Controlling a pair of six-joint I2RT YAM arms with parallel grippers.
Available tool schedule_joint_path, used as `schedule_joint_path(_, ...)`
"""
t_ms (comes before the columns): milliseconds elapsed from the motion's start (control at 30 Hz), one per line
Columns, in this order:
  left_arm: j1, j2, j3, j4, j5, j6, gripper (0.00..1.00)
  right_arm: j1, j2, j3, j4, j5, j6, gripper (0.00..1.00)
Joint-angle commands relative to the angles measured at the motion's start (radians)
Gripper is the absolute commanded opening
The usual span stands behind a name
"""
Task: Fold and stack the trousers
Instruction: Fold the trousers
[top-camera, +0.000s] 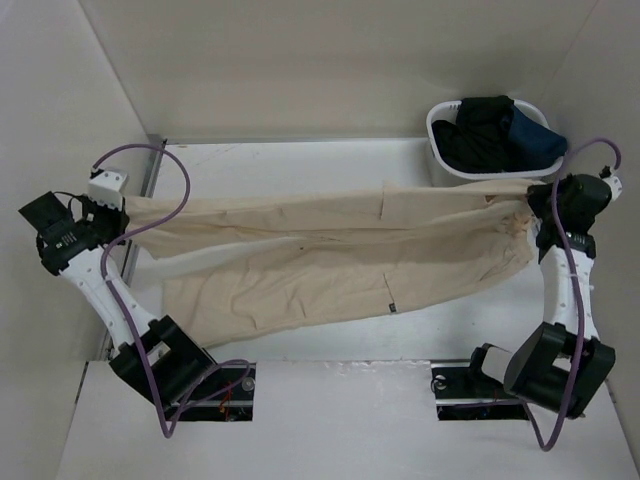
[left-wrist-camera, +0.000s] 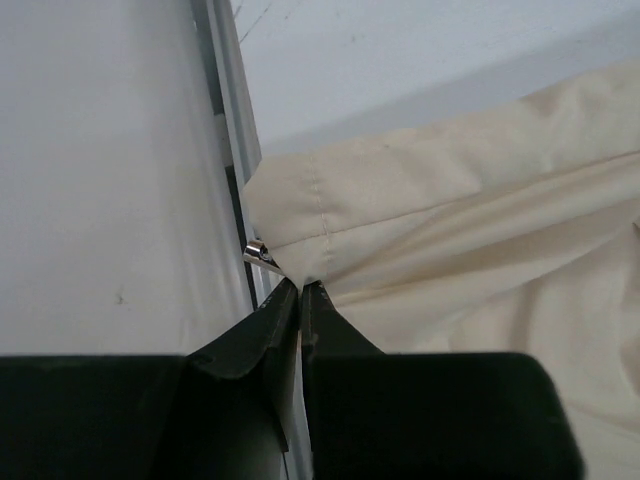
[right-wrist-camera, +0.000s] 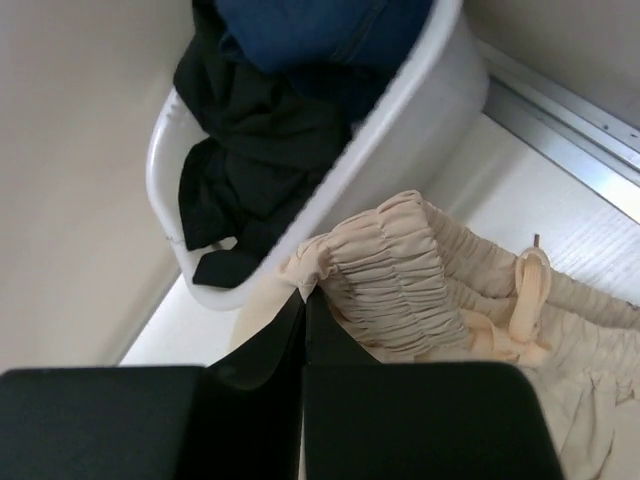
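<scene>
Though creased, trousers (top-camera: 330, 265) across white table (top-camera: 300, 162)

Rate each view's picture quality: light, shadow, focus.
Top external: even, soft light, sharp throughout, only a faint shadow beneath the trousers. Left wrist: left tool dark and blurred up close, the fabric beyond sharper. Right wrist: right tool nearly black, detail lost; basket and waistband crisp.

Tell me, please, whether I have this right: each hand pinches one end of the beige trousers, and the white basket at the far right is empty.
Not quite: the white basket is not empty; it holds black garments and a navy garment, as the right wrist view shows. The rest stands.
</scene>
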Motion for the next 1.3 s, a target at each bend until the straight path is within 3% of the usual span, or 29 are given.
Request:
schedule_joint_path(0,0.006,-0.068,-0.072,-0.009,0.006,0.063,0.0,-0.096,-0.02,-0.177,0.16,-0.056,0.052,0.0)
schedule_joint_path(167,0.001,-0.16,-0.227,-0.155,-0.007,0.216,0.0,-0.142,-0.068,-0.382,0.344,-0.065,0.11,0.0)
schedule_joint_path(333,0.001,-0.243,-0.336,-0.279,-0.089,0.342,0.0,-0.197,-0.184,-0.474,0.336,-0.01,0.179,0.0)
schedule_joint_path(567,-0.019,-0.312,-0.369,-0.339,-0.223,0.356,0.0,-0.231,-0.25,-0.496,0.156,0.071,0.284,0.0)
schedule_joint_path(700,0.055,-0.334,-0.271,-0.362,-0.177,0.359,0.0,-0.244,-0.287,-0.485,0.08,0.097,0.299,0.0)
schedule_joint_path(1033,0.041,-0.377,-0.267,-0.724,-0.212,0.721,0.0,-0.324,-0.388,-0.486,-0.194,0.14,0.405,0.0)
schedule_joint_path(1067,0.04,-0.378,-0.269,-0.748,-0.229,0.747,0.0,-0.329,-0.388,-0.476,-0.217,0.142,0.403,0.02)
schedule_joint_path(1133,0.02,-0.381,-0.313,-0.802,-0.313,0.81,0.03,-0.324,-0.367,-0.447,-0.256,0.145,0.4,0.17)
schedule_joint_path(1233,-0.028,-0.398,-0.422,-0.84,-0.492,0.865,0.1,-0.346,-0.375,-0.431,-0.305,0.149,0.44,0.51)
schedule_joint_path(1267,-0.032,-0.4,-0.451,-0.839,-0.548,0.867,0.13,-0.364,-0.394,-0.431,-0.328,0.163,0.448,0.54)
